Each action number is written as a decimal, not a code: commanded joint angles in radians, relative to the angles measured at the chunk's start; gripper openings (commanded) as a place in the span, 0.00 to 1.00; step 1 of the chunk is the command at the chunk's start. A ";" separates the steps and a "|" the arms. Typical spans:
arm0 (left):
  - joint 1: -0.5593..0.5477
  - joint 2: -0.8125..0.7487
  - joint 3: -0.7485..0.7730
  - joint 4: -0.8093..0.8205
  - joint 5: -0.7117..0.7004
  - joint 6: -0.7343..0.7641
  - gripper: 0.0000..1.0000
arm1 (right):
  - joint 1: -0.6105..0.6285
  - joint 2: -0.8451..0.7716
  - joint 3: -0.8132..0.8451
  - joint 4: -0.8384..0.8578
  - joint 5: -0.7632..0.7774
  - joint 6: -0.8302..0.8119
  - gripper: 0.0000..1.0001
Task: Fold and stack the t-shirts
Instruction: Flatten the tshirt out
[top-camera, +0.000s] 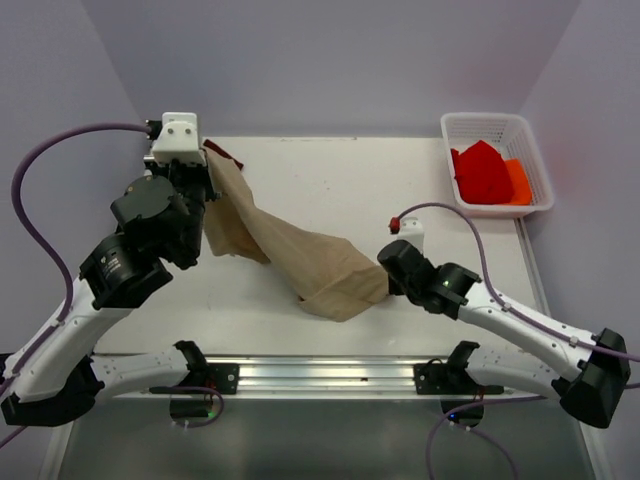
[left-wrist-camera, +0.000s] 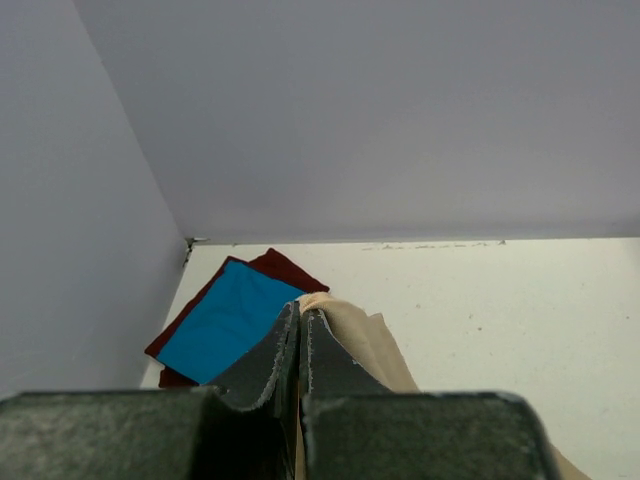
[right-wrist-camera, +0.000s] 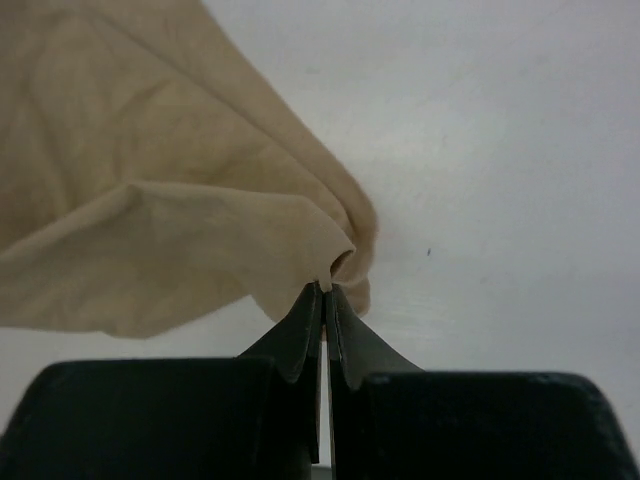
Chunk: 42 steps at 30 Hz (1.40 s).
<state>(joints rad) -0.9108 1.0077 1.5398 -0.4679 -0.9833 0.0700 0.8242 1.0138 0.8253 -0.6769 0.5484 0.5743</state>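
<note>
Surface (top-camera: 330, 170) is carrying the lot. Tan t-shirt (top-camera: 300, 255) is stretching diagonally across its middle. White basket (top-camera: 495, 125), well right of the tan t-shirt, is holding red cloth (top-camera: 482, 172). Just past the tan t-shirt's far-left end, folded blue t-shirt (left-wrist-camera: 225, 320) is lying on maroon t-shirt (left-wrist-camera: 285, 268). Left end effector (left-wrist-camera: 300, 312) is pinching the tan t-shirt's far-left end, fingers pressed together. Right end effector (right-wrist-camera: 325, 290) is clamping its near-right corner likewise.

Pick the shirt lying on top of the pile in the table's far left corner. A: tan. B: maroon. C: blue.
C: in the left wrist view the blue t-shirt lies flat on the maroon t-shirt; the tan t-shirt is not yet stacked.
</note>
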 joint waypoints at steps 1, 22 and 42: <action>0.000 0.003 -0.003 0.089 -0.002 -0.006 0.00 | 0.088 -0.009 -0.028 -0.059 -0.042 0.139 0.00; 0.205 0.299 0.253 0.115 0.303 0.047 0.00 | 0.118 -0.150 0.271 -0.185 0.346 -0.030 0.00; 0.808 0.689 0.576 -0.017 0.836 -0.297 0.00 | 0.118 -0.429 0.296 -0.365 0.563 0.068 0.00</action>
<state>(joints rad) -0.1097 1.7351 2.1025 -0.5415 -0.2123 -0.1841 0.9379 0.6121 1.1278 -1.0344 0.9890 0.6037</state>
